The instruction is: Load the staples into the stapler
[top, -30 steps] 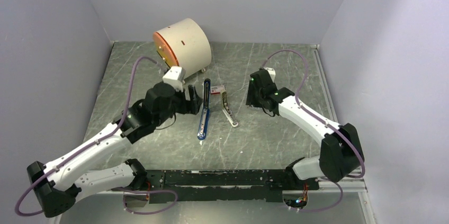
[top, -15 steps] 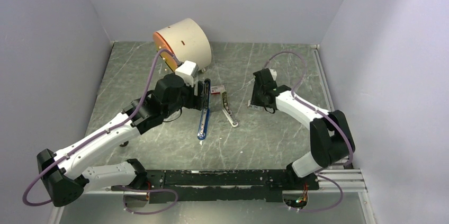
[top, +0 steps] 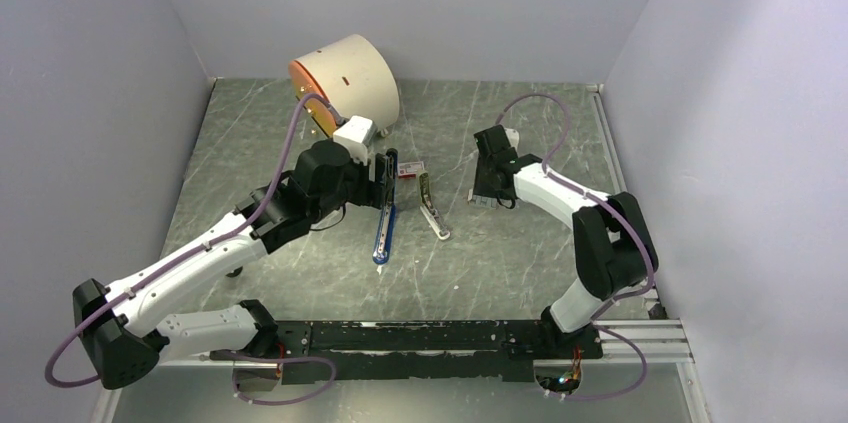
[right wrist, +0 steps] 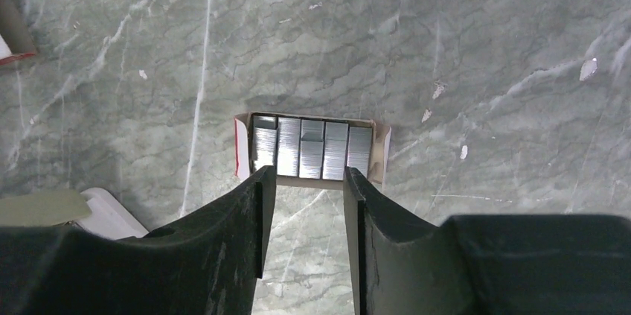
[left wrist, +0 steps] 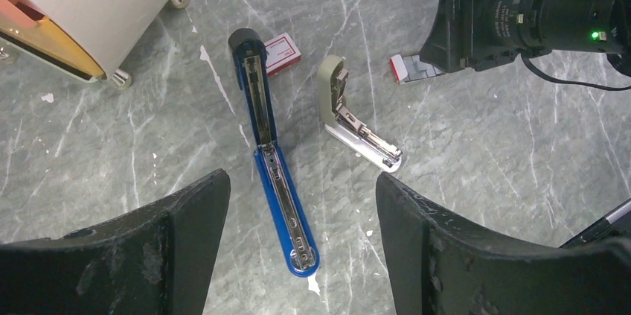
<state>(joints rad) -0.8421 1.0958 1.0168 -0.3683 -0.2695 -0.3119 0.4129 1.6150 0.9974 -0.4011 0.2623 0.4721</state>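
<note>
Just past my right gripper (right wrist: 306,175), jaws parted narrowly and empty, the staples (right wrist: 309,147) sit in rows in their open cardboard tray (right wrist: 382,153), with bare marble table (right wrist: 461,47) all round it. Under my left gripper (left wrist: 301,185), spread wide and holding nothing, the stapler (left wrist: 269,158) lies opened flat. A grey-green stapler (left wrist: 350,125) crowds it toward my right finger, a red box (left wrist: 283,53) touches its far end, and a cream drum (left wrist: 97,2) blocks far left.

Desk (right wrist: 446,32) is white-veined grey-green; stapler (left wrist: 269,158) ahead of black left fingers (left wrist: 186,233) is blue; staples (right wrist: 309,147) beyond right fingers (right wrist: 238,226) are silvery.
</note>
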